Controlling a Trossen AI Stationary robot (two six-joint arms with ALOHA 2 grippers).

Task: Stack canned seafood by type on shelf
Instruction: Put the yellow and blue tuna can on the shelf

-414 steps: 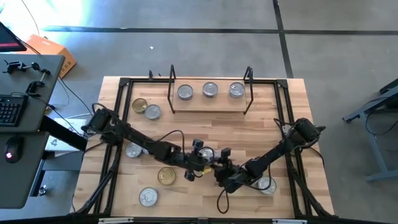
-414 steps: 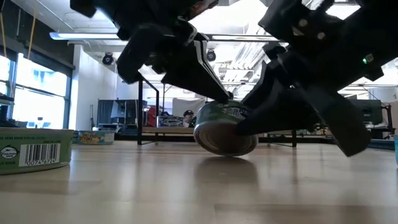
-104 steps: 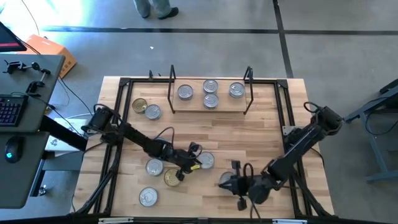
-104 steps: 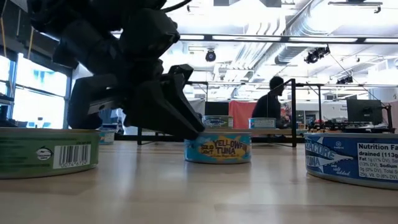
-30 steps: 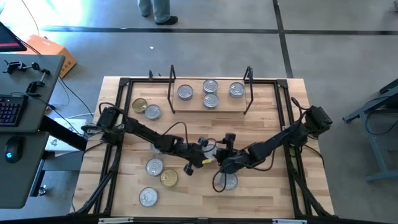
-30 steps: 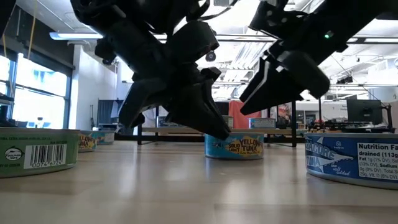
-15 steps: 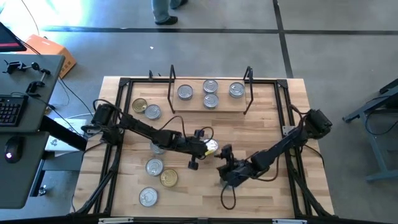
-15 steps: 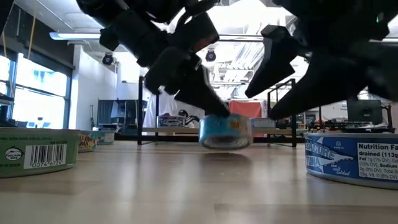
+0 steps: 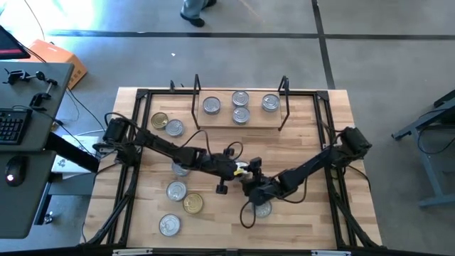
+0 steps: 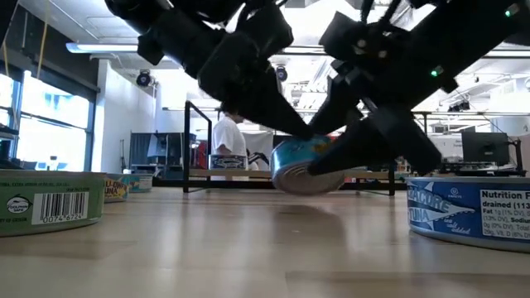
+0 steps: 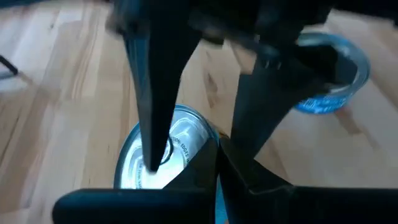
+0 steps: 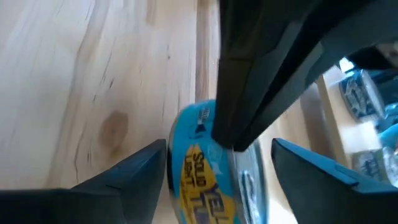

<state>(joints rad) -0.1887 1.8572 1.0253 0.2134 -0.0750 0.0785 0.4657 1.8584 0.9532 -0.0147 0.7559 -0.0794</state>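
Mid-table, the left gripper [image 9: 238, 169] is clamped on a blue-labelled tuna tin [image 10: 302, 166], lifted and tilted clear of the wooden tabletop [image 9: 313, 213]. The right gripper [image 9: 250, 182] spreads wide around it. Four tins rest on the shelf [image 9: 240, 122] at the far edge.

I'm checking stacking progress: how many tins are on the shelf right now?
4 on the shelf: left tin, back-middle tin, front-middle tin and right tin. From straight above, any stacked beneath would be hidden.
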